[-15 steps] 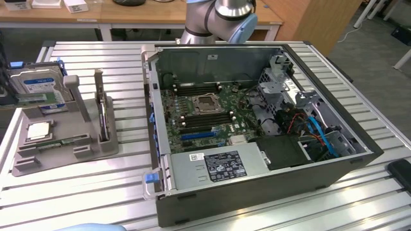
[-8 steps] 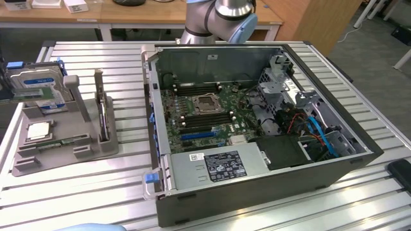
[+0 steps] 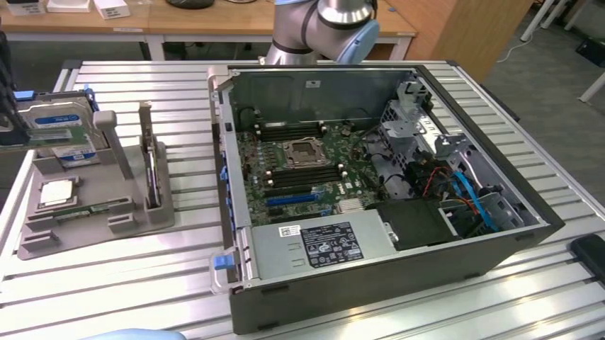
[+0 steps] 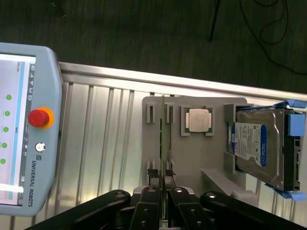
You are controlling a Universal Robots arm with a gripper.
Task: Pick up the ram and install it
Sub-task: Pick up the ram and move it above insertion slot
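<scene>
While held upright in gripper, ram [image 4: 163, 129] shows thin green edge.

On the slatted metal desk [image 3: 123, 283], a grey plastic holder [image 3: 71, 244] lies to the exterior view's left of an open black computer case [image 3: 378, 290]. A thin green ram stick [image 3: 149, 152] stands in the holder.

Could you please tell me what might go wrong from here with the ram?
The end effector is shut on the ram; on the way over, it might strike the stick's lower edge on the case.
The ram is held on edge in the gripper; a skewed insert may jam it.
The memory slots flank the processor socket; a misplaced insert could hit it.
</scene>
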